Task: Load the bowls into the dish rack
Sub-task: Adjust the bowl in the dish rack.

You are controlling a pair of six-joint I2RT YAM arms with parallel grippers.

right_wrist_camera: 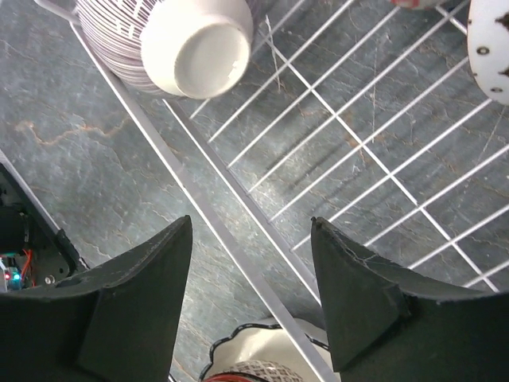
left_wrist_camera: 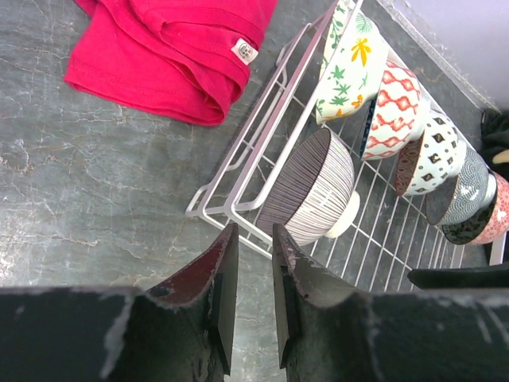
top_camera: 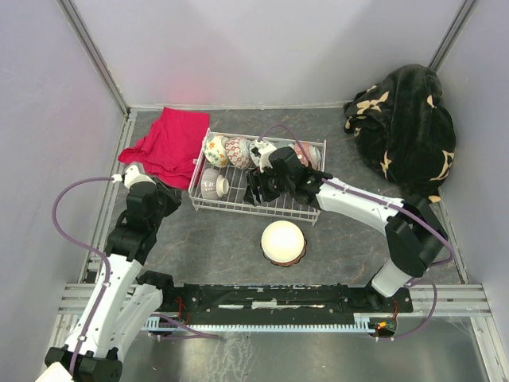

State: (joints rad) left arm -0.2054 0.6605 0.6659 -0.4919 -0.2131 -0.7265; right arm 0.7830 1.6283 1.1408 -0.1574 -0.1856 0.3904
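Observation:
The white wire dish rack (top_camera: 238,208) holds a row of patterned bowls on edge: a floral one (left_wrist_camera: 350,64), a red lattice one (left_wrist_camera: 394,111) and a diamond-dotted one (left_wrist_camera: 429,155), with more behind them. A striped bowl (left_wrist_camera: 314,187) lies on its side at the rack's near left corner, its white foot (right_wrist_camera: 199,44) towards the rack's middle. A cream bowl (top_camera: 284,241) sits upright on the table in front of the rack. My left gripper (left_wrist_camera: 254,231) hovers left of the rack corner, narrowly open and empty. My right gripper (right_wrist_camera: 251,221) is open and empty over the rack's front rail (right_wrist_camera: 207,207).
A red cloth (top_camera: 163,147) lies left of the rack. A black blanket with tan leaves (top_camera: 406,127) is heaped at the back right. Grey walls close in the table on three sides.

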